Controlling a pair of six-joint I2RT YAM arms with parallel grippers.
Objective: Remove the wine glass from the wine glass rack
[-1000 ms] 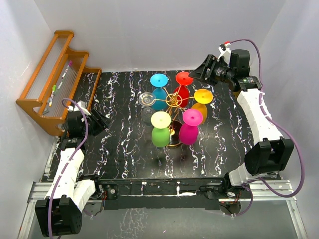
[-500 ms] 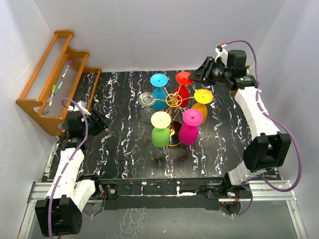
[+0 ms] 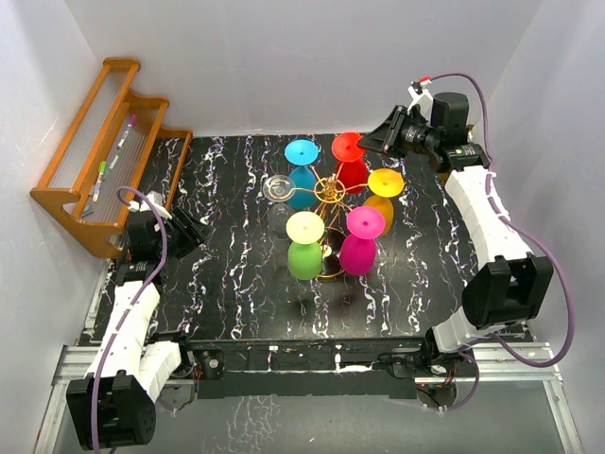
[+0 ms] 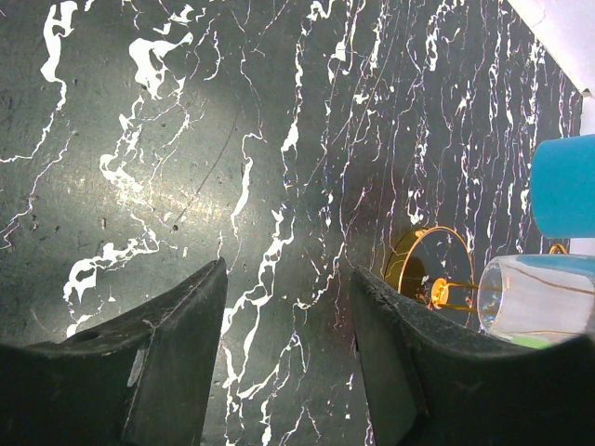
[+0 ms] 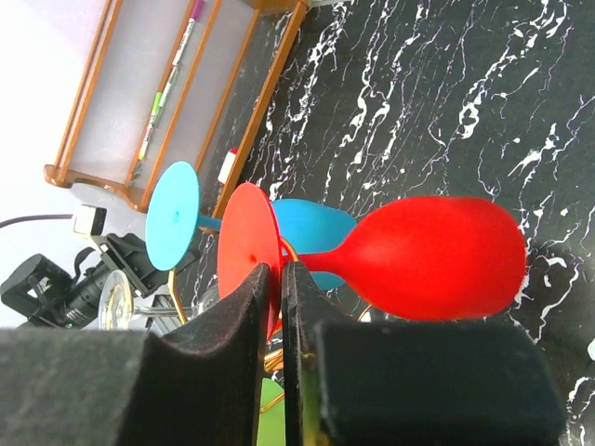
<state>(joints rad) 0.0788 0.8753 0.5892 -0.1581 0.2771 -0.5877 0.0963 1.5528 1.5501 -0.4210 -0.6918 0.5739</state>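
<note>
- Step in hand: the grasp. The right gripper (image 5: 276,269) has the red wine glass (image 5: 428,255) by its foot, and the glass is not yet off the wine glass rack (image 3: 328,189).
- The red wine glass hangs upside down, bowl below the gripper and foot disc level with the fingers. The rack's central post lies just beyond the disc, on the side away from the wrist.
- Right gripper: the jaws are nearly together, with only a thin slit left. The rim of the red foot sits in that slit, so I judge it is clamped on the glass and nothing else.
- A blue glass (image 5: 172,228) hangs just past the red one on the gripper's far side, their foot discs close together.
- Next move, as I judge it: draw the foot back toward the wrist, outward along the rack arm, until the stem clears its loop. Keep the pull level so the stem does not snag or rock the rack, and keep the red disc off the blue glass.
- Left gripper (image 4: 288,271): about half open and holding nothing, over bare desk (image 3: 236,284). The rack's gold base is ahead of it, well apart.
</note>
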